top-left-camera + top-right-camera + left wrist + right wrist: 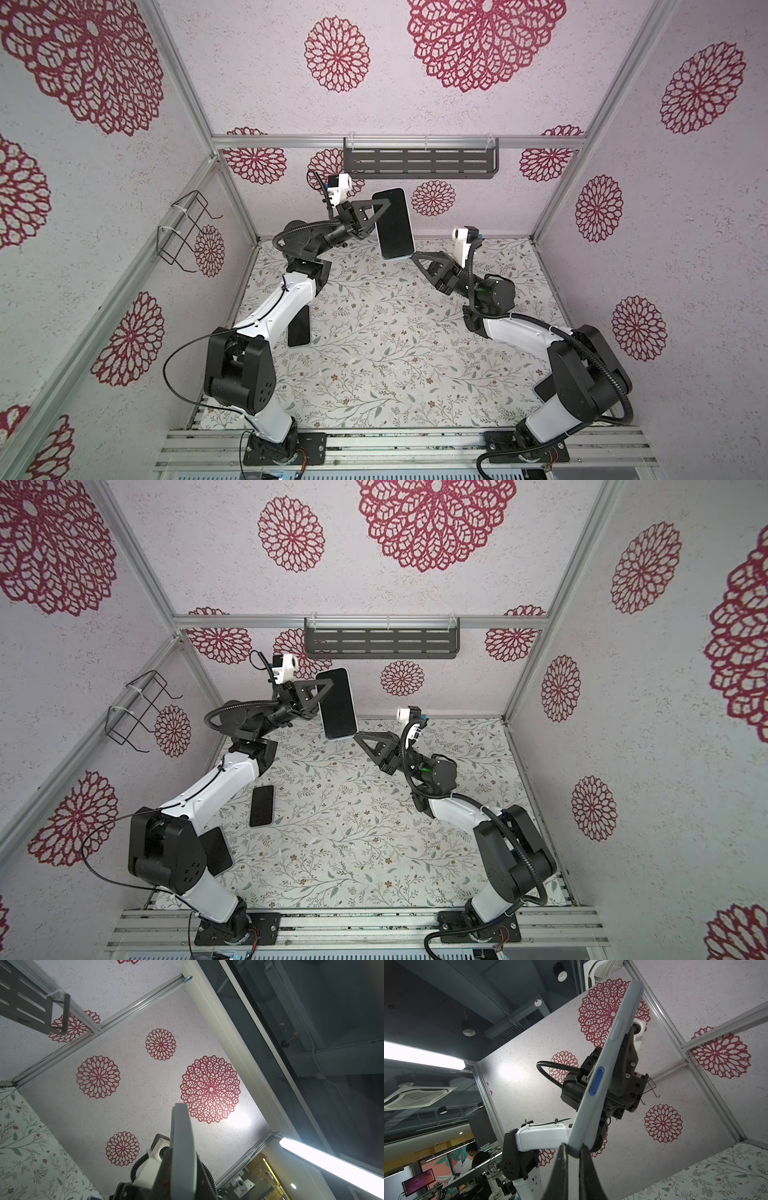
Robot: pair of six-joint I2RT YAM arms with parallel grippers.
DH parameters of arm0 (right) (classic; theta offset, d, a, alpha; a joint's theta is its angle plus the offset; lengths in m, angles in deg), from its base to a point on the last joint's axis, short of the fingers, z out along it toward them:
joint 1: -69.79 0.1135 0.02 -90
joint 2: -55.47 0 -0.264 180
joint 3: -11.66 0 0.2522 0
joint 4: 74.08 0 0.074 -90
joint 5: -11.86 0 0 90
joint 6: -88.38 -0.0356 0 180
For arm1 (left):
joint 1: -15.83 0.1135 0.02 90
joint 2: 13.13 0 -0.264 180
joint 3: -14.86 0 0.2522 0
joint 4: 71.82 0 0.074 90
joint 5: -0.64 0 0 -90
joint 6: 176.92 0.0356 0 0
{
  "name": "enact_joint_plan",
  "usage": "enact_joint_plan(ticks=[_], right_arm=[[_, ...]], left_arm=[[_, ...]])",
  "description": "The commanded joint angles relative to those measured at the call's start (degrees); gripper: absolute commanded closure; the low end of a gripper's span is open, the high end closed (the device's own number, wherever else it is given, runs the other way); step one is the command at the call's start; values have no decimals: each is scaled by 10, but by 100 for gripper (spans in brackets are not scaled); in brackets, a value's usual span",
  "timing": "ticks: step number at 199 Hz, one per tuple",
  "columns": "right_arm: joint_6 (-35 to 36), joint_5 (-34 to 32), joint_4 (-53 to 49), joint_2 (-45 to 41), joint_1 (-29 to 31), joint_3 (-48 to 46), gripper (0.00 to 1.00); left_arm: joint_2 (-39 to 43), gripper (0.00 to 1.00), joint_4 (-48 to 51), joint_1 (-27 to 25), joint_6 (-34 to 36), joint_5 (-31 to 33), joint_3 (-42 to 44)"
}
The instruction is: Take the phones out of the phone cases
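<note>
Fingers point(561, 1169) clamped: your left gripper point(383, 204) and right gripper point(414, 255) pinch the case point(591, 1109) aloft at 2 ends to free the phone point(393, 224).

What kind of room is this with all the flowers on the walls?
Probably a robot test booth in a lab: left arm and right arm bolted to a rail, flowery wall panels in metal framing, and a monitor outside.

Phone point(392, 224): black screen facing up, seated in phone case point(607, 1053), pale grey-blue, blue side button. Aloft, tilted, above far edge of bench point(374, 332).
</note>
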Motion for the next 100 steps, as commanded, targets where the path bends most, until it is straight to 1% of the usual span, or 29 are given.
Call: enact_joint_plan(ticks=[1,59,100], right_arm=[[3,-54,-4,34,-19,-5,100],[-4,-70,-24,38,-27,-7,100],[-11,-79,-36,40,-31,-15,97]], left_arm=[[30,100,-100,-41,-89,-23,-19],[35,100,-114,-41,-98,-20,-25],[41,100,-111,-41,-97,-16,-33]])
